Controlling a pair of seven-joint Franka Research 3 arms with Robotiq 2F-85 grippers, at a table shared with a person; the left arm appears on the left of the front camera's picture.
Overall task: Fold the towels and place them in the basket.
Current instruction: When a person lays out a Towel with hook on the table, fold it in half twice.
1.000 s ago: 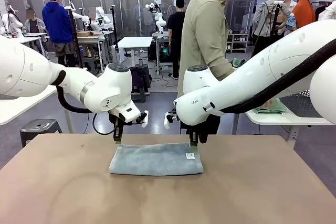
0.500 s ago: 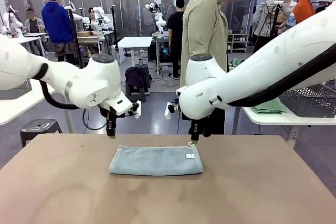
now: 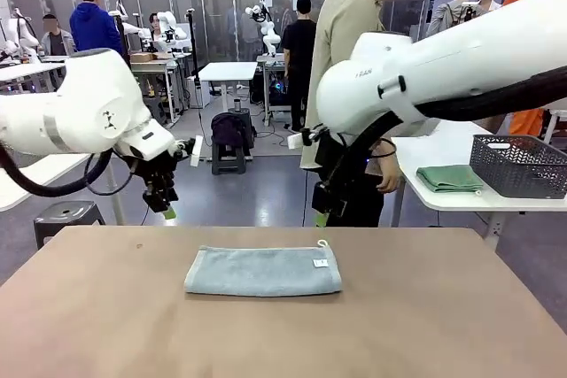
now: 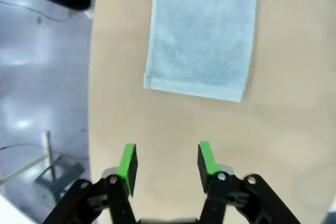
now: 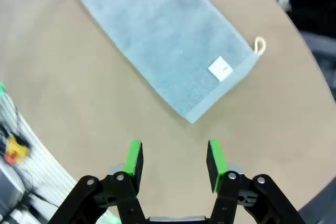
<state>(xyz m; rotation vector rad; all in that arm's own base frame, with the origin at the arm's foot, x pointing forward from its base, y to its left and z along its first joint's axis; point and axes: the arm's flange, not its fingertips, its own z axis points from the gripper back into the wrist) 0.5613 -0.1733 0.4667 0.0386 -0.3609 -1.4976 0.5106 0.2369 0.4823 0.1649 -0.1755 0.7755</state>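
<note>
A pale grey-blue towel (image 3: 263,271) lies folded into a long strip on the brown table (image 3: 283,334), with a white label and a small loop (image 3: 323,243) at its right end. The same towel (image 4: 202,32) fills the top of the left wrist view, and in the right wrist view the towel (image 5: 163,40) lies slantwise. My left gripper (image 3: 166,210) hangs open above the table's far edge, left of the towel. My right gripper (image 3: 321,216) hangs open above the towel's right end. Both sets of jaws, left gripper (image 4: 166,162) and right gripper (image 5: 174,160), hold nothing. A dark grey mesh basket (image 3: 520,165) stands on the white side table at the right.
A folded dark green towel (image 3: 452,178) lies beside the basket on the white side table (image 3: 443,143). A person in a beige shirt (image 3: 345,50) stands at the table's far side. A stool (image 3: 67,215) stands past the left far corner.
Both grippers have let go of the towel's far corners, opened, and risen and drawn apart, the left one further left. The towel stays folded on the table.
</note>
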